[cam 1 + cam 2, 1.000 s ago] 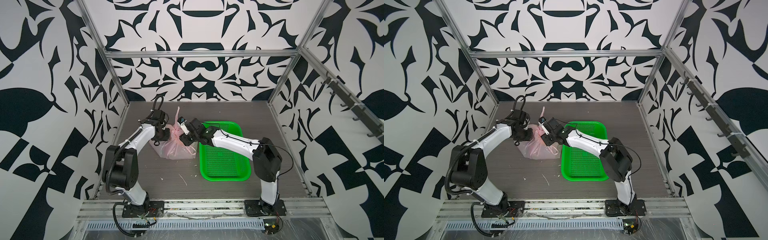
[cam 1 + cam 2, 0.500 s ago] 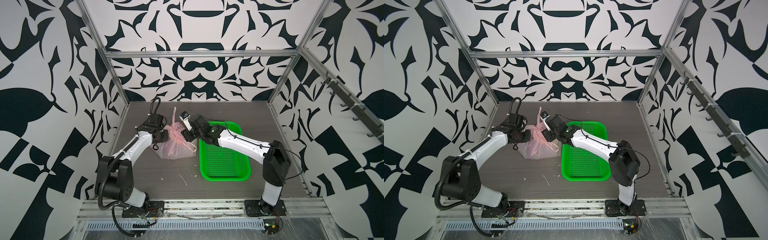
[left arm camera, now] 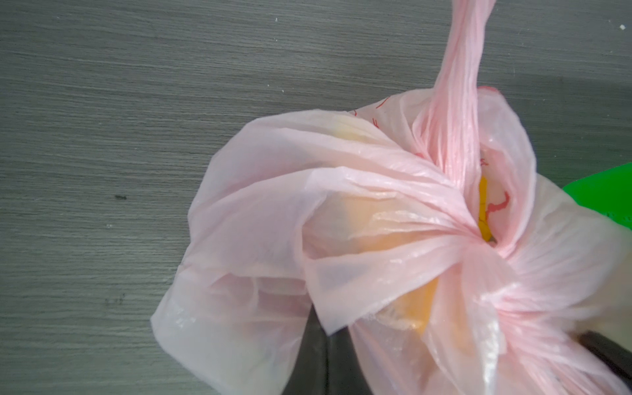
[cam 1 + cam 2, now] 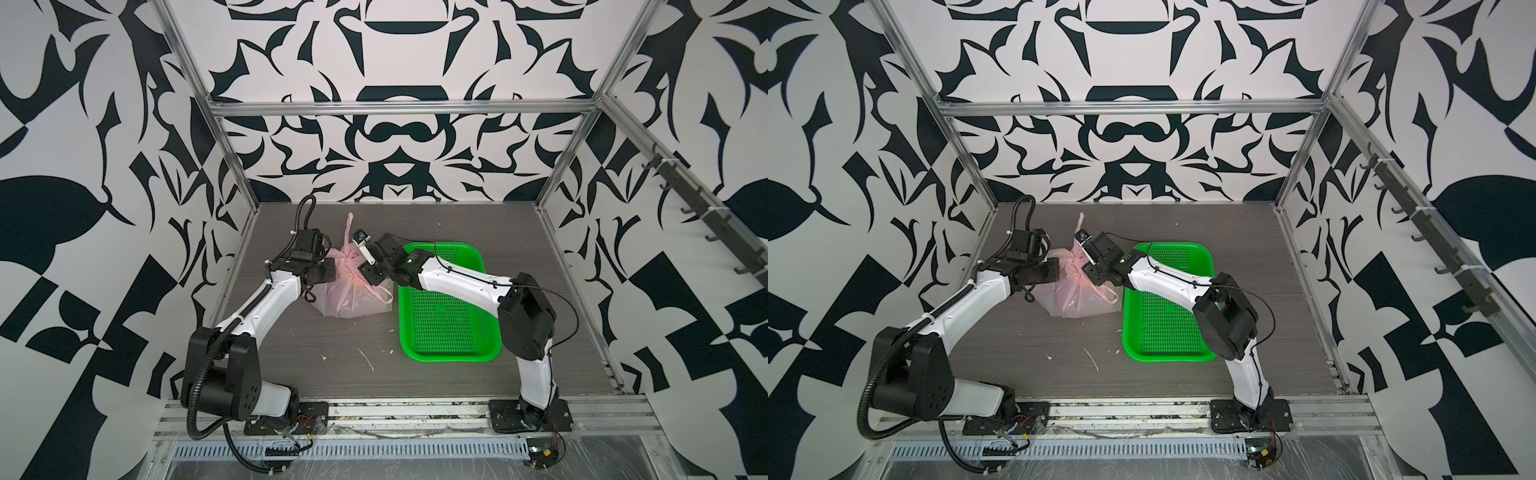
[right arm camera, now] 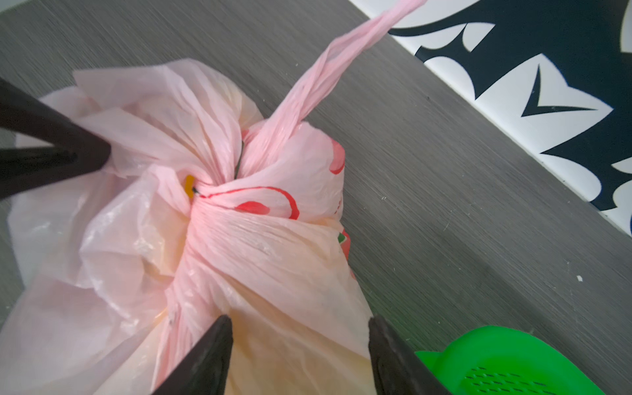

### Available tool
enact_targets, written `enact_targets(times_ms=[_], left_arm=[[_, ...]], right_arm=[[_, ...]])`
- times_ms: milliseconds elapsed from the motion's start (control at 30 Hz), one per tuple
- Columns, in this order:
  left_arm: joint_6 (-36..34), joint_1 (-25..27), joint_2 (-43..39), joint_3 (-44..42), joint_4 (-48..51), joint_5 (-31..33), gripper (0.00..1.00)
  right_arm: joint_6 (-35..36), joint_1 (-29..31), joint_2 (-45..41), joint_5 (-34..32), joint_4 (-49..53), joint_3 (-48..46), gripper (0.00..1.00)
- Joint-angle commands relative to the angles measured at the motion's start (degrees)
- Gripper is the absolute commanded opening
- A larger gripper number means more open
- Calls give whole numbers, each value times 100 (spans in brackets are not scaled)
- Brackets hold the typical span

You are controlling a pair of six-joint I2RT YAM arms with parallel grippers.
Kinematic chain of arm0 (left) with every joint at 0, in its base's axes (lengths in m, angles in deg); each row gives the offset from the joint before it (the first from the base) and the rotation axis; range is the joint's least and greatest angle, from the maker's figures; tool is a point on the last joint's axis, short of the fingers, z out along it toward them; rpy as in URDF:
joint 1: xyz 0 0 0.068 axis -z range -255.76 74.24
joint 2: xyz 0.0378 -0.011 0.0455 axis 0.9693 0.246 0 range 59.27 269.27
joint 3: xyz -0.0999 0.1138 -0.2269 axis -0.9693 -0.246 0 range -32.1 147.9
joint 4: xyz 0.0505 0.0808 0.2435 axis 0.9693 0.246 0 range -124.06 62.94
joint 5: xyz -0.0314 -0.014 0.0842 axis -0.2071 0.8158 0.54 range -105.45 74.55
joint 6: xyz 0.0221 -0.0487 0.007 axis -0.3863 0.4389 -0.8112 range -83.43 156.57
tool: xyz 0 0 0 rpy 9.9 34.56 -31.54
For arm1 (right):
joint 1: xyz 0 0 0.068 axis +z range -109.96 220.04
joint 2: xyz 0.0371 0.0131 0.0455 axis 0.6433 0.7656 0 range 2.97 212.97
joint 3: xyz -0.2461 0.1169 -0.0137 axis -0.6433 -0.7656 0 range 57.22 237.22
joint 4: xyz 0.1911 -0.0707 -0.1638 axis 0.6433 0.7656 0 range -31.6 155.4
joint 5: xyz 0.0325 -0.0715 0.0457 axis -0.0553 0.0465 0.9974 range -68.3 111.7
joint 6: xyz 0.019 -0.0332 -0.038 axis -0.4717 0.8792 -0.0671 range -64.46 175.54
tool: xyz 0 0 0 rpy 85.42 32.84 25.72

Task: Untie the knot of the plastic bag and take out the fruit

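- Plastic bag (image 4: 353, 297) (image 5: 260, 260): pale pink, translucent, with red printed marks. It sits on the bench (image 4: 291, 357), just beside the green basket (image 4: 451, 357), between my two tools.
- Knot (image 4: 347, 266) (image 5: 201, 196): tight and tied, at the top of the bag.
- Handle strand (image 4: 349, 228) (image 5: 325, 75): twisted, rising from the knot toward the back wall.
- Fruit (image 3: 483, 205): inside the bag. I see only a yellow sliver in the gap beside the knot and an orange-yellow blur through the film. I cannot tell the kinds or the count.
- Left tool (image 4: 333, 269) (image 5: 102, 157): closed, pinching a fold of bag film beside the knot, on the side away from the basket.
- Right tool (image 5: 297, 328): jaws apart, holding nothing. Its fingertips (image 5: 219, 328) stand astride the gathered film below the knot, on the basket side. I cannot tell whether they touch the film.
- Green basket: perforated; my right arm reaches over its far left corner.
- Bench: grey wood grain, with small pale scraps (image 4: 365, 359) lying in front of the bag.
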Motion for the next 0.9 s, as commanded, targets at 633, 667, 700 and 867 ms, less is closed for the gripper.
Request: enact_targets(times_ms=[633,667,700,867], left_arm=[[198,13,-277,-239,-288,-224,0],[200,15,-285,-264,-317,-241,0],[198,9,-293,-287,-344,-265,0],[225,9,-311,-375,-417,-365,0]], right_arm=[[35,285,-53,162,-93,49,67],[38,285,9,170,-126,74,68],[47,285,60,169,-226,80,69],[47,285,269,249,-452,161,69]])
